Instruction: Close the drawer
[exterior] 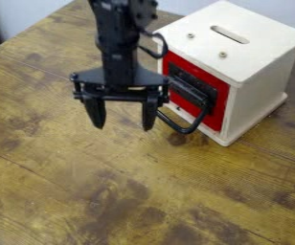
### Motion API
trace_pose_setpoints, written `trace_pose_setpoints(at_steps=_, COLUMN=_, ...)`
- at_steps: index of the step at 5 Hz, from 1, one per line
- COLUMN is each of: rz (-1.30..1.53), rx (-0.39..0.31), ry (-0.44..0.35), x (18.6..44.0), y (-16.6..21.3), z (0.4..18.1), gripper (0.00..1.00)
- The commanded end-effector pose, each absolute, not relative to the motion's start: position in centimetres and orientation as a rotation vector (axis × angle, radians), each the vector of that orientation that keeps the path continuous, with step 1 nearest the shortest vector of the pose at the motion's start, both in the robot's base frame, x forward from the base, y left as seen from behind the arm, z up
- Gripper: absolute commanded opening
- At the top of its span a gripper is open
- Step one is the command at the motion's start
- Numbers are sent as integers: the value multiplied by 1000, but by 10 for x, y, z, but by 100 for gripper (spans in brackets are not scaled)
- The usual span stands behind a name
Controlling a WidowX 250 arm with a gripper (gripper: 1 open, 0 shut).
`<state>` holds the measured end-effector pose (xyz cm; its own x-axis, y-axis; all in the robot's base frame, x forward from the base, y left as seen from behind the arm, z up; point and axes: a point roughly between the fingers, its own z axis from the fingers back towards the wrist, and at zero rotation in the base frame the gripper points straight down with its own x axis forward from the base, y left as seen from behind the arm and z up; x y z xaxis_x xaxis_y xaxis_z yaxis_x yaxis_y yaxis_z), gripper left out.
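Observation:
The drawer (186, 74) has a red front and sticks a little way out of the left face of a cream wooden box (246, 59). Its black loop handle (184, 122) juts toward the table's front left. My black gripper (124, 117) points straight down and hangs just left of the drawer front, low over the table. It is open, with nothing between its fingers. The right fingertip (150, 122) stands close beside the handle loop; whether they touch I cannot tell.
The cream box has a slot in its top (232, 35) and sits at the back right of a worn wooden table (74, 191). The table's left edge runs off at the upper left, with a pale grey surface beyond.

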<state>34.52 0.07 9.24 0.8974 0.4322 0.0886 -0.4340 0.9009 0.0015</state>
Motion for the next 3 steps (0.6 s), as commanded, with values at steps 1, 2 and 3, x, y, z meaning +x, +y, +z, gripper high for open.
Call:
trace_pose_setpoints(at_steps=1, rz=494, rx=12, ry=-154, x=355, y=11, z=115, gripper=100)
trace_pose_setpoints(at_steps=2, rz=520, rx=18, ry=-156, x=358, y=12, z=122, gripper=100)
trace_pose_setpoints(at_steps=3, rz=538, rx=22, ry=-153, x=362, y=14, z=129, gripper=100)
